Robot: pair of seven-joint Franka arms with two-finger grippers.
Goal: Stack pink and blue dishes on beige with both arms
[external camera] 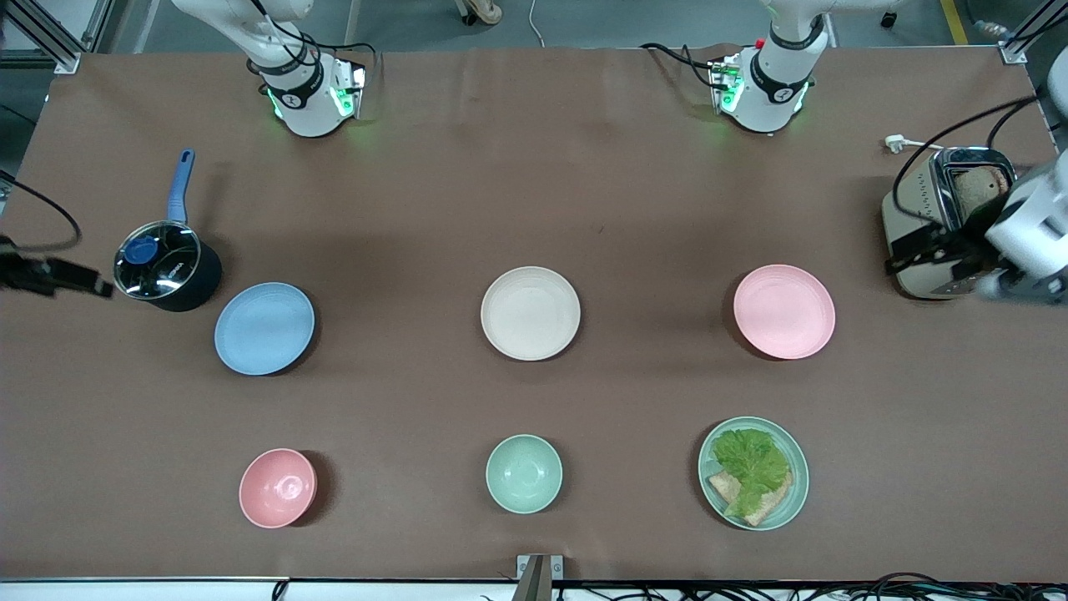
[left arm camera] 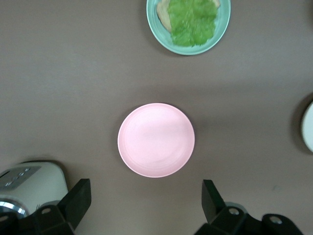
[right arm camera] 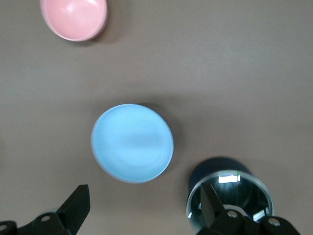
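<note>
1. Front view: beige plate [external camera: 530, 313] sitting mid-surface, bare. Blue plate [external camera: 264, 328] toward the right arm's end, just beside a lidded dark saucepan [external camera: 165, 267]. Pink plate [external camera: 784, 311] toward the left arm's end, near a toaster [external camera: 943, 221] at that edge. Along the edge nearest the front camera: pink bowl [external camera: 278, 487], green bowl [external camera: 524, 473], green plate [external camera: 792, 504] with lettuce and bread. All three task plates flat, well apart, nothing stacked. Right tool [external camera: 58, 278] up over the surface edge by the saucepan; left tool [external camera: 947, 255] up over the toaster.

2. Left wrist view: left tool [left arm camera: 144, 203] spread wide, gripping nothing, pink plate [left arm camera: 156, 140] flat on the surface below.

3. Right wrist view: right tool [right arm camera: 144, 205] likewise spread and free, blue plate [right arm camera: 132, 143] below, saucepan [right arm camera: 229, 196] right beside one finger [right arm camera: 211, 203].
</note>
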